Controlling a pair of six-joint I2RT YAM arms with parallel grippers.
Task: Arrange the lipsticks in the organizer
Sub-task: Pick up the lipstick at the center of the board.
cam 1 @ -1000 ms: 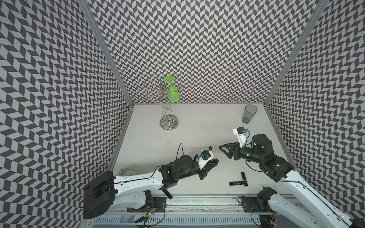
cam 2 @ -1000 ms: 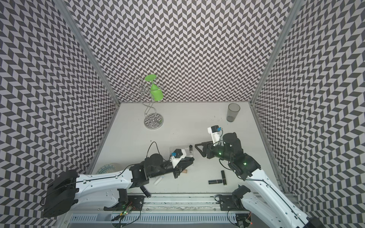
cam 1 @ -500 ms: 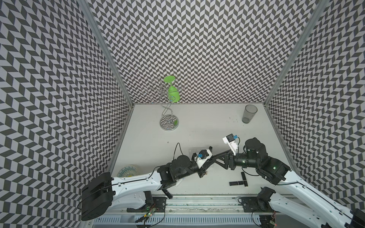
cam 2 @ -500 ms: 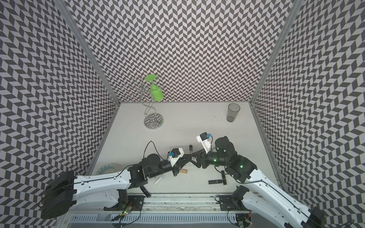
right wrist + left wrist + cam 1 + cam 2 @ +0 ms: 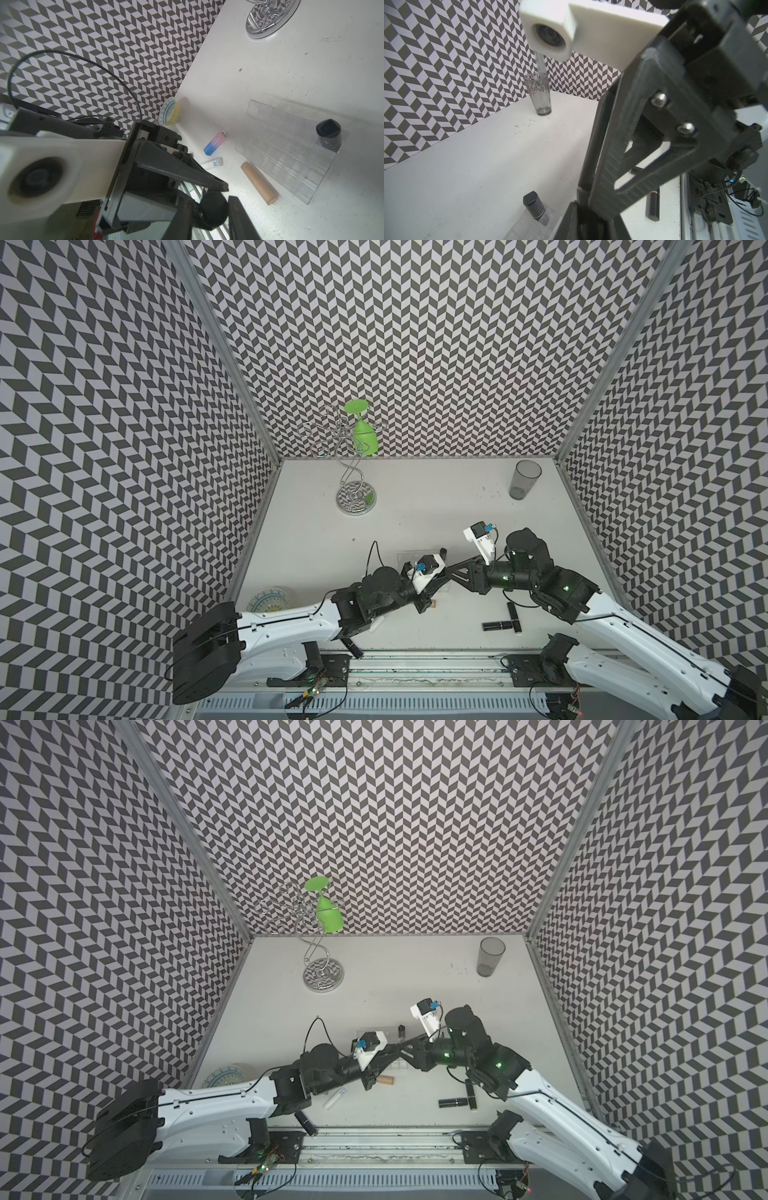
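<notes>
My left gripper is shut on a black lipstick held above the clear organizer. My right gripper meets it tip to tip, and its jaws press on either side of the same tube's end. One black lipstick stands in a corner cell of the organizer. A tan, a white and a pink-to-blue lipstick lie beside the organizer. Two black lipsticks lie near the right arm. Another one lies at the front edge.
A grey tumbler stands at the back right. A chrome wire stand holding a green glass is at the back left. A small patterned bowl sits against the left wall.
My right gripper swung left from beside the organizer to the left gripper's tips, and its jaws closed in on the held black lipstick. The left arm barely moved.
</notes>
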